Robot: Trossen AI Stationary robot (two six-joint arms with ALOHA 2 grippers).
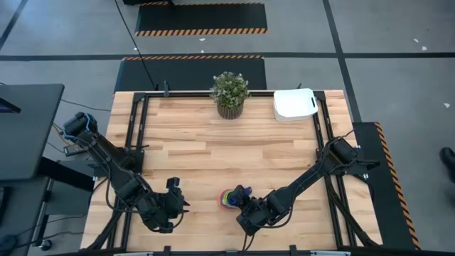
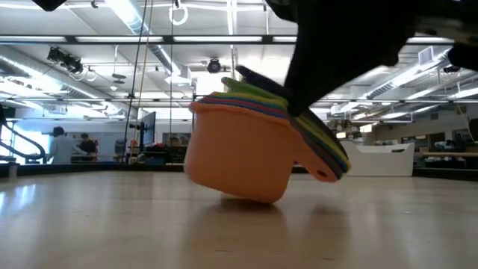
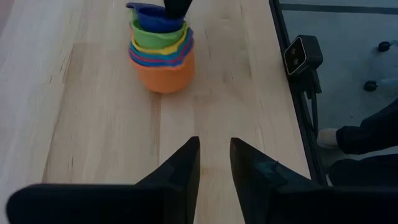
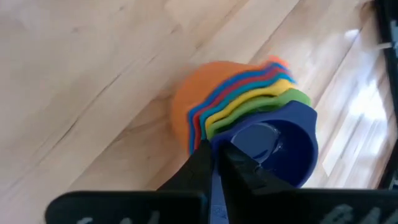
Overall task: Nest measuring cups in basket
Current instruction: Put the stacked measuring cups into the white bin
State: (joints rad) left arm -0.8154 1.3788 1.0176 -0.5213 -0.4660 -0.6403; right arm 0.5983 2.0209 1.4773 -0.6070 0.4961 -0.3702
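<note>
High view: nested measuring cups (image 1: 229,198) at the table's near edge, right gripper (image 1: 245,201) on them; basket (image 1: 294,104) far corner.
Low view: orange outermost cup, tilted (handles fanned).
Left wrist: left gripper (image 3: 214,163) narrowly parted, holding nothing.
Right wrist: jaws pinching the stack's rim.

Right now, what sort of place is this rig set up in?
Probably a large robotics lab or industrial hall: exposed ceiling ducts, hazard-striped floor mats on a concrete floor, and people at workstations beyond the wooden table.

Cups: your measuring cups (image 1: 231,198) are nested, orange outermost, dark blue innermost, stack tilted, near front edge.
Basket: the basket (image 1: 294,104) sits white, far-right corner.
</note>
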